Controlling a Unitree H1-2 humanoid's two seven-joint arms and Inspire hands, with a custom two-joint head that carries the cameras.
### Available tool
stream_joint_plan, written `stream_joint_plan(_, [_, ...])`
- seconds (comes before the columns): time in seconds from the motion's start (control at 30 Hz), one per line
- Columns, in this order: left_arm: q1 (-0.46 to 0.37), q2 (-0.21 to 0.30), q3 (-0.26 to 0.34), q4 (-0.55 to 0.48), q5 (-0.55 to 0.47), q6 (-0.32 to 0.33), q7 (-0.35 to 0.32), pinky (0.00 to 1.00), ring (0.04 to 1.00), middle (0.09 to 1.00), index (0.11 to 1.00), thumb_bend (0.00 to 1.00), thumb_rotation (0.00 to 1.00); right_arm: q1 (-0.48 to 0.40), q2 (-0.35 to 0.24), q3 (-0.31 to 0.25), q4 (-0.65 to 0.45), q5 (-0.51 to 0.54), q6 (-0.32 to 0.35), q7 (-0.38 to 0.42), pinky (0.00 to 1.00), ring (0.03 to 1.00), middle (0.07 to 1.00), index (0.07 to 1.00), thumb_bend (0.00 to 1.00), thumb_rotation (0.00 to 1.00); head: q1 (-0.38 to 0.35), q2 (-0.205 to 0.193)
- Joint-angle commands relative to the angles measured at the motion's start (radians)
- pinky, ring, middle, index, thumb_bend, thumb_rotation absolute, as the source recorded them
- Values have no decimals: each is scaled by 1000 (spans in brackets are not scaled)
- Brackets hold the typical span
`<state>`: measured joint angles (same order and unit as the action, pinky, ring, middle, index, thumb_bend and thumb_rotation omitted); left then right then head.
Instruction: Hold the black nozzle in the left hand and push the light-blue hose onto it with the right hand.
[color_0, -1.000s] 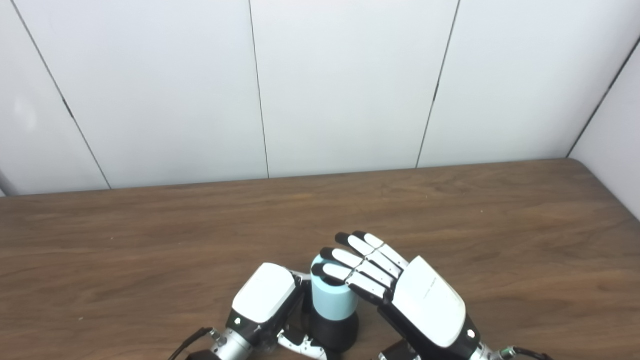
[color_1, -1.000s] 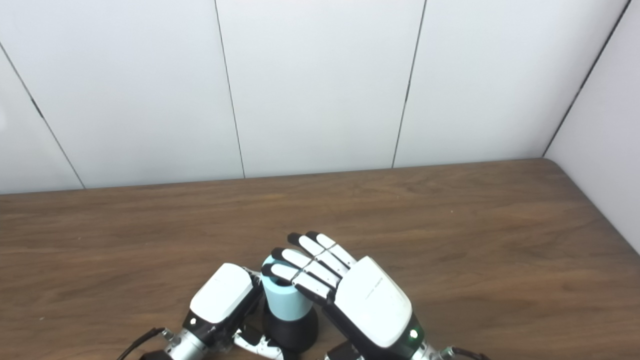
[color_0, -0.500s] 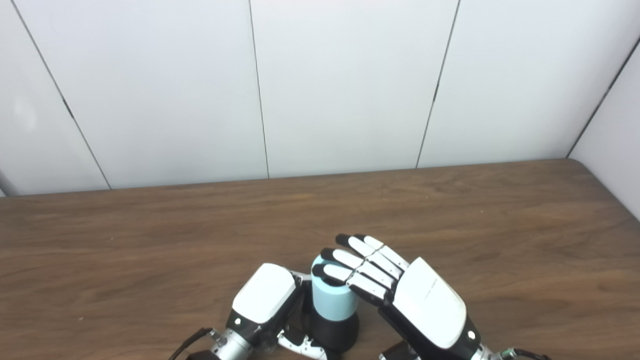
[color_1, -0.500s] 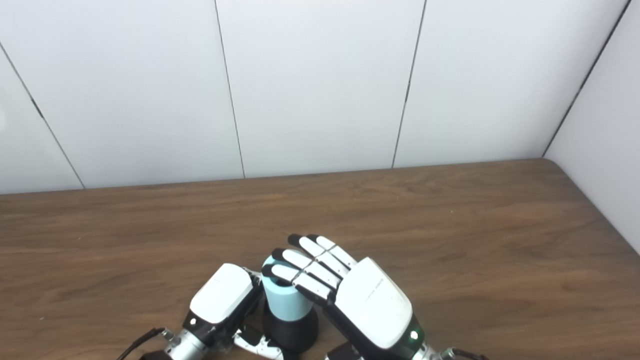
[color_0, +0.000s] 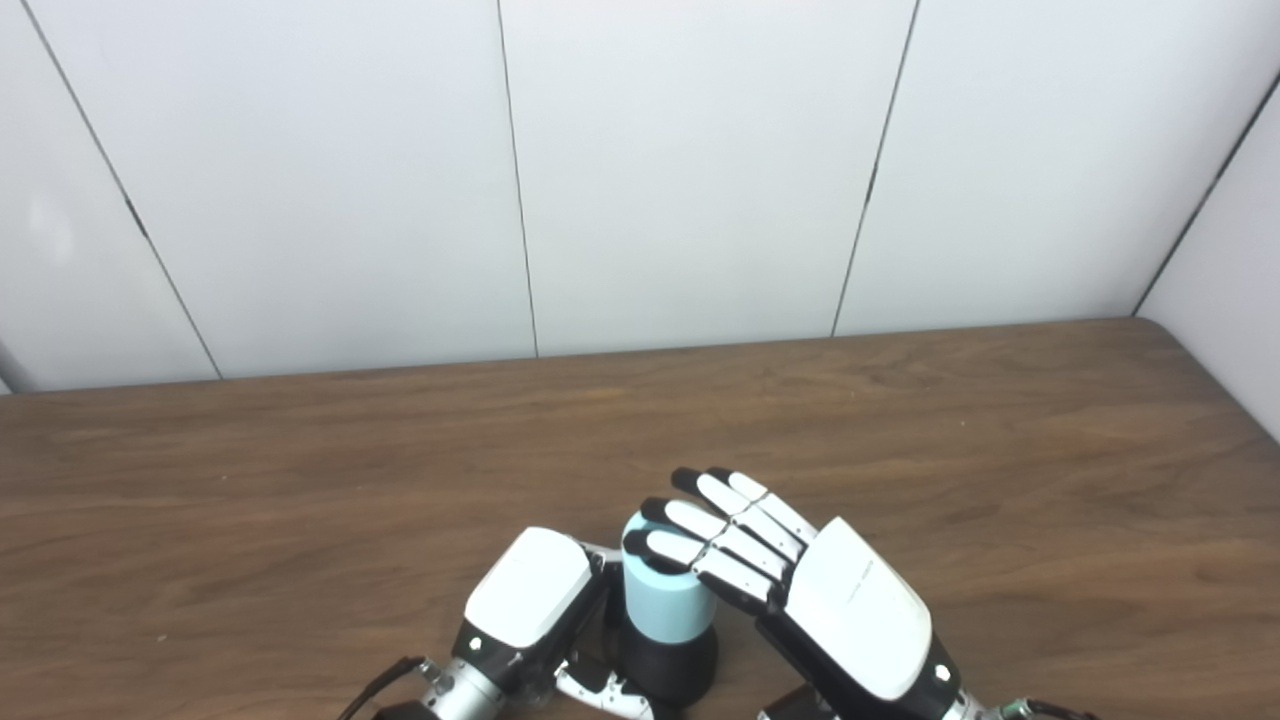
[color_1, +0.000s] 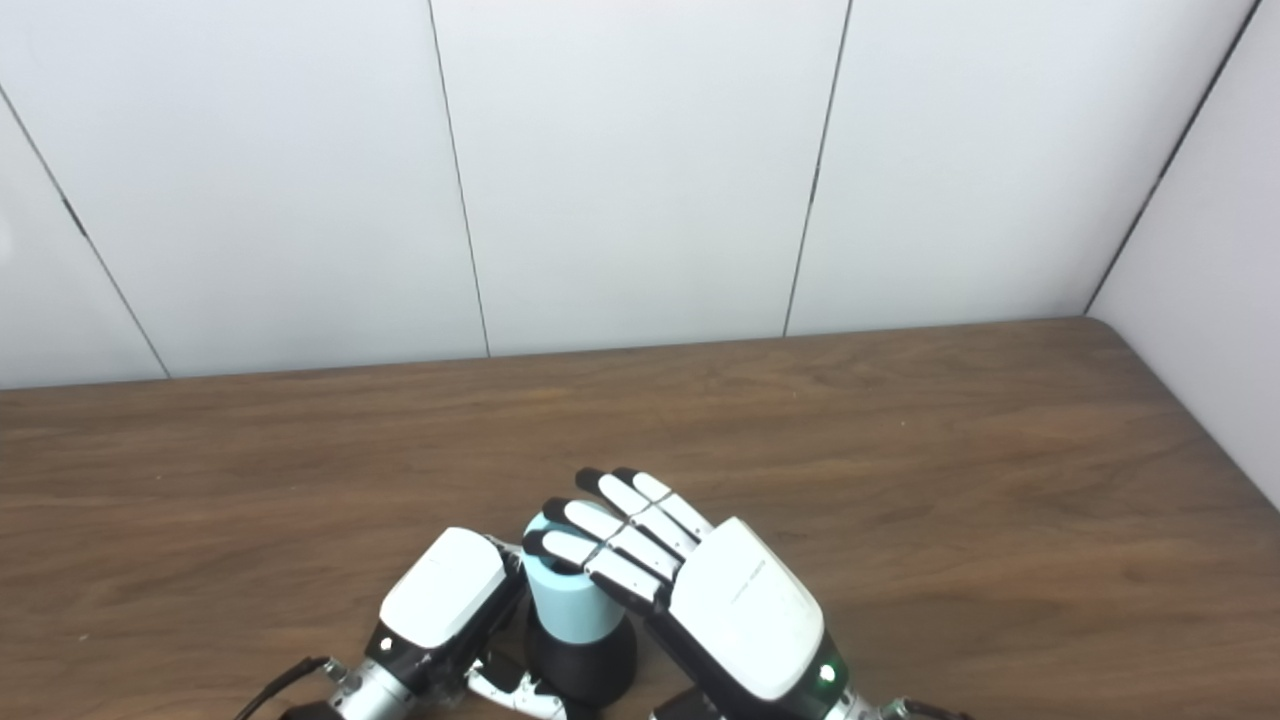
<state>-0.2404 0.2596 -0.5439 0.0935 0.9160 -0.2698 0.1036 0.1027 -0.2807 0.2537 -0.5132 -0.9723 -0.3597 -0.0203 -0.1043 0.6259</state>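
At the lower centre of the frame, the left robot hand (color_0: 528, 600) gripped the black nozzle (color_0: 668, 662) upright on the tabletop (color_0: 300, 500), probably to steady it. The right robot hand (color_0: 800, 580), its fingers (color_0: 690, 548) extended, pressed flat on the light-blue hose (color_0: 662, 605), which sat on the nozzle.

I work at a brown wooden table (color_0: 300, 480) with the grain running from its left edge to its right. Its top is bare over most of its width, and its far edge meets a white wall (color_0: 690, 170) made of flat panels, split by thin dark seams (color_0: 517, 180) that lean a little off upright. At the table's far right corner a second white wall (color_1: 1200, 280) comes toward me along the right edge. A faint glare shows on the wall near the left edge of my left eye view.
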Motion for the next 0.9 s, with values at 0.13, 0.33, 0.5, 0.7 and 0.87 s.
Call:
stream_joint_plan(0.13, [39, 12, -16, 48, 14, -7, -13, 99, 141, 471, 479, 525, 0, 31, -21, 16, 20, -29, 1, 56, 947, 940, 861, 801, 781, 709, -1, 2])
stream_joint_plan(0.33, [40, 13, -16, 43, 14, -3, -20, 98, 138, 471, 479, 525, 0, 39, -22, 25, 27, -31, 0, 54, 939, 923, 852, 792, 781, 703, -1, 2])
stream_joint_plan(0.5, [40, 13, -15, 41, 11, -3, -24, 96, 137, 471, 479, 525, 0, 38, -23, 22, 23, -30, 2, 53, 953, 933, 857, 799, 779, 694, -1, 2])
stream_joint_plan(0.7, [40, 13, -16, 44, 14, -7, -18, 98, 139, 471, 479, 525, 0, 36, -21, 21, 23, -28, 6, 54, 962, 943, 864, 807, 776, 710, -2, 2])
stream_joint_plan(0.87, [40, 12, -15, 44, 16, -4, -18, 95, 139, 471, 479, 525, 0, 36, -23, 22, 23, -28, 7, 58, 969, 946, 865, 803, 778, 702, -2, 1])
